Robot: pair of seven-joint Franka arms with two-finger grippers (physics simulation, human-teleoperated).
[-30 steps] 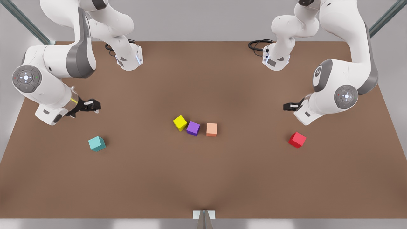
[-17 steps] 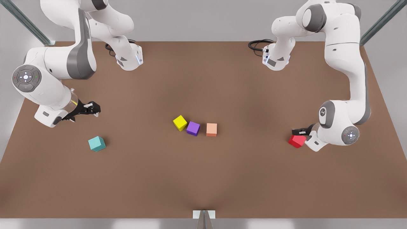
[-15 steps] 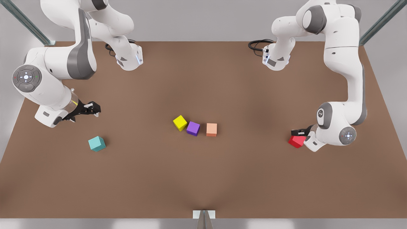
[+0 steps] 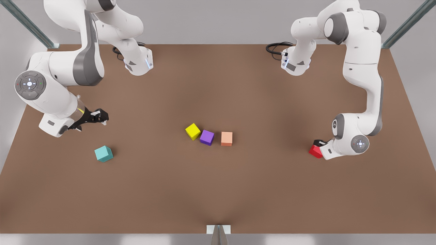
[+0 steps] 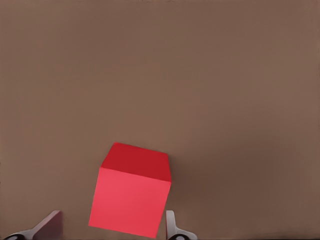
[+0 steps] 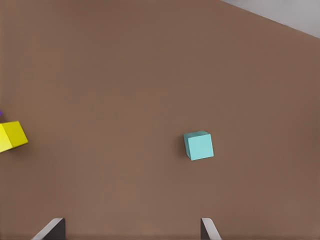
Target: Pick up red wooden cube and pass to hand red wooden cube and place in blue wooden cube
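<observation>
On the front view's right, the left end effector (image 4: pixel 319 144), fingers spread, straddles the red wooden cube (image 4: pixel 315 151), its wrist hiding half. The right end effector (image 4: pixel 98 116) waits open near the blue wooden cube (image 4: pixel 103 153).

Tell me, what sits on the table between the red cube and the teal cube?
In the front view, three cubes lie between the red cube and teal cube: yellow, purple, orange.
</observation>
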